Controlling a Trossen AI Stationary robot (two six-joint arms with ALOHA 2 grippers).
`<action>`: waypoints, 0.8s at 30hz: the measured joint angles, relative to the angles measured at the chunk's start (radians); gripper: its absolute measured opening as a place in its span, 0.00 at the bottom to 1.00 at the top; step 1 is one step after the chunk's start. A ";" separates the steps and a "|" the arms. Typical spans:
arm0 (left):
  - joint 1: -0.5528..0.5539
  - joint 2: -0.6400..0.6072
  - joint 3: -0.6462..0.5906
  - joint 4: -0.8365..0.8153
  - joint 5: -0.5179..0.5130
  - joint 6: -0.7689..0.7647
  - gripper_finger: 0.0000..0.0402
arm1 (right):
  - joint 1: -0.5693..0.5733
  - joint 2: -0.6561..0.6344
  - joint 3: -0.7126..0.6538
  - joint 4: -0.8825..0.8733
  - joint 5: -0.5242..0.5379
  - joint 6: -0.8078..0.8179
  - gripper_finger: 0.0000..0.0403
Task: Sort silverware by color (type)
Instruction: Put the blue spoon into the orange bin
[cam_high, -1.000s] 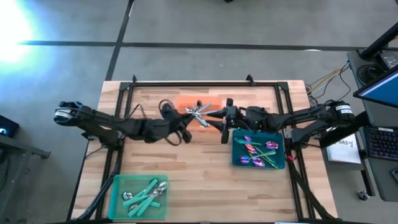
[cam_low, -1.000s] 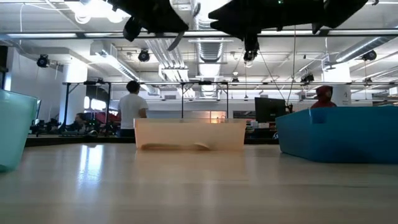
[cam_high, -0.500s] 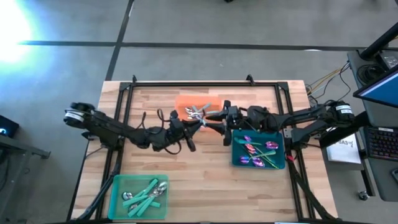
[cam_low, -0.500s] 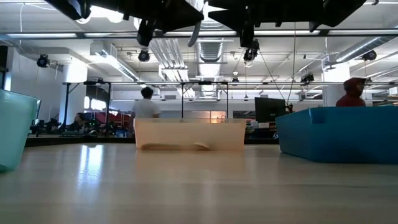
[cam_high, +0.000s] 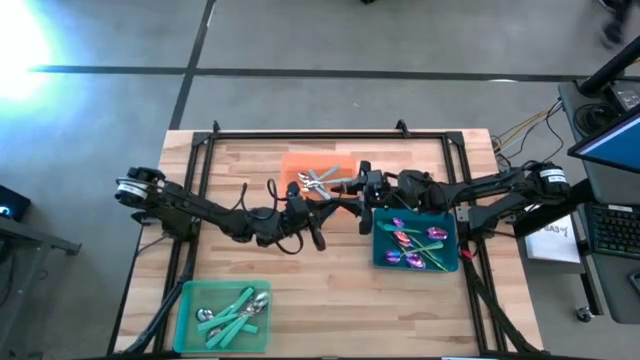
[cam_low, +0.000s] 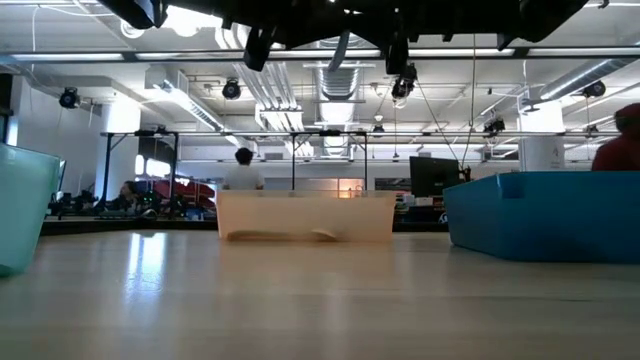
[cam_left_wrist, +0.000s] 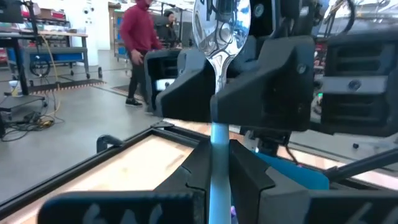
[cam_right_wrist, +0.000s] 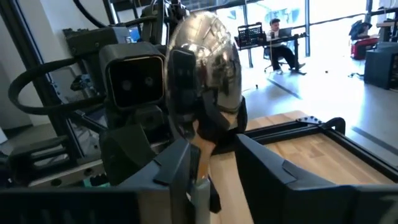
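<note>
My left gripper (cam_high: 317, 228) hovers over the middle of the table, shut on a teal-handled spoon (cam_left_wrist: 219, 37) whose shiny bowl stands up past the fingers. My right gripper (cam_high: 352, 192) hangs by the orange tray's right end, partly open around the same spoon (cam_right_wrist: 205, 74). The orange tray (cam_high: 296, 160) holds several silver pieces (cam_high: 318, 178). In the blue tray (cam_high: 448, 262) lie purple-pink pieces (cam_high: 412, 242), and in the green tray (cam_high: 188, 300) lie teal-handled pieces (cam_high: 232, 314). My left gripper pinches the spoon's teal handle (cam_left_wrist: 219, 146) between its two fingers (cam_left_wrist: 198, 168). The handle runs along the fingers and the bowl sticks out beyond their tips. The spoon is lifted clear of the table. My right gripper has its open fingers around that spoon's handle (cam_right_wrist: 201, 163), just below the bowl, but does not hold it yet. The bowl stands out past the fingertips, and the spoon is clear of the table and trays.
A black frame (cam_high: 330, 134) runs around the wooden table top (cam_high: 330, 300). The two grippers are close together in the middle. Bare wood lies between the green and blue trays. People show in the room beyond the table (cam_low: 240, 168).
My left gripper has moved away from the orange tray toward the table's right and slightly toward the near edge, carrying its spoon. My right gripper has stayed nearly where it was.
</note>
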 joint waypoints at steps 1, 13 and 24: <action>0.000 0.003 0.001 -0.001 0.000 0.002 0.04 | 0.000 0.000 0.000 0.000 0.000 -0.001 0.29; 0.001 0.001 0.008 0.000 -0.007 0.026 0.07 | -0.003 0.000 0.001 -0.004 -0.006 -0.049 0.04; 0.001 -0.003 0.013 -0.005 -0.017 0.017 0.31 | -0.010 -0.001 0.027 -0.099 0.086 -0.131 0.03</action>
